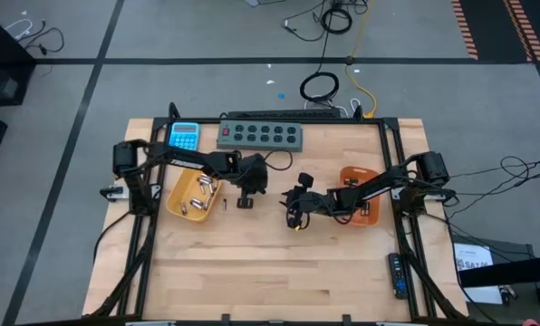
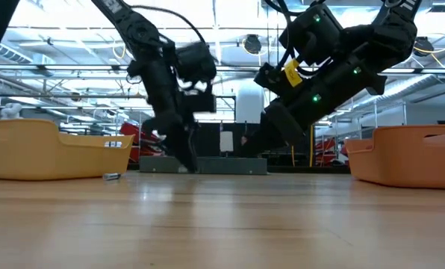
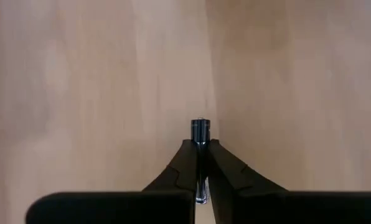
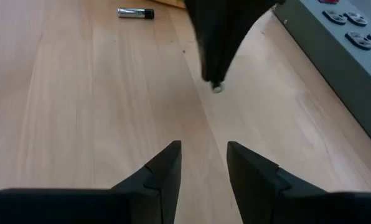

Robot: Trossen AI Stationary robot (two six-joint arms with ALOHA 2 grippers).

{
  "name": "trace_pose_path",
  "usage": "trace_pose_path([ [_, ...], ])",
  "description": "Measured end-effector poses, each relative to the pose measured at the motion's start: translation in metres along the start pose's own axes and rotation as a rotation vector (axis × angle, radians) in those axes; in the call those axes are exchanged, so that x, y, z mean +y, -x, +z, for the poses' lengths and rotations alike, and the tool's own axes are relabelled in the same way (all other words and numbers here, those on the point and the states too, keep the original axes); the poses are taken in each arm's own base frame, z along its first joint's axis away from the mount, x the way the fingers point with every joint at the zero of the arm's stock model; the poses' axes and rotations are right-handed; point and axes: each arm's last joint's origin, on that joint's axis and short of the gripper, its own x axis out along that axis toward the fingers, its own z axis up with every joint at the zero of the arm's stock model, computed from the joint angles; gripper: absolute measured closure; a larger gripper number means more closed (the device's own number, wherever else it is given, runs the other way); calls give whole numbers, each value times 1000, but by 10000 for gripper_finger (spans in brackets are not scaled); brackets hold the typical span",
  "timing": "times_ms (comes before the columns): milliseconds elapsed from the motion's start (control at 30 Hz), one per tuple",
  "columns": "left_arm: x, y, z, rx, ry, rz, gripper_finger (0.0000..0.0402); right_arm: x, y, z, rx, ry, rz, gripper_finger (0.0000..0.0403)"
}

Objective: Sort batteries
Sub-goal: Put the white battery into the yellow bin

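From my remote station I find the left gripper point(image 3: 200, 163) down at the wooden table point(image 1: 270, 272), between the yellow tray point(image 1: 178, 199) and the middle of the board, with its fingers clenched on a single small battery point(image 3: 200, 132). The left wrist view shows that cell pinched between the two dark fingertips, its end standing out past them. In the right wrist view the same cell's round end shows at the tip of the left arm's fingers, close to the table surface; I cannot tell whether it touches.

A second battery point(image 4: 136, 12) lies flat on the table just beside the yellow tray. Several more cells point(image 1: 196, 192) rest inside that tray.

The right gripper point(image 4: 203, 163) hangs near the table centre, facing the left one, its fingers apart and grasping nothing. The orange tray point(image 1: 368, 174) sits behind it on the right side.

The grey power strip point(image 1: 261, 136) and blue calculator point(image 1: 185, 136) lie along the far edge
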Motion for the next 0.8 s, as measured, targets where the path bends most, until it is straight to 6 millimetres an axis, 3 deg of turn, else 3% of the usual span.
trace_pose_path([
  [233, -2, 30, 4, -36, 61, 5, 382, 0, 0, 2, -17, 11, 1, 282],
  [500, -20, 57, -7, 82, 172, -67, 382, 0, 0, 2, -18, 20, 0, 282],
  [800, -49, 76, -43, 306, 292, -109, 382, 0, 0, 2, -17, 27, 1, 282],
])
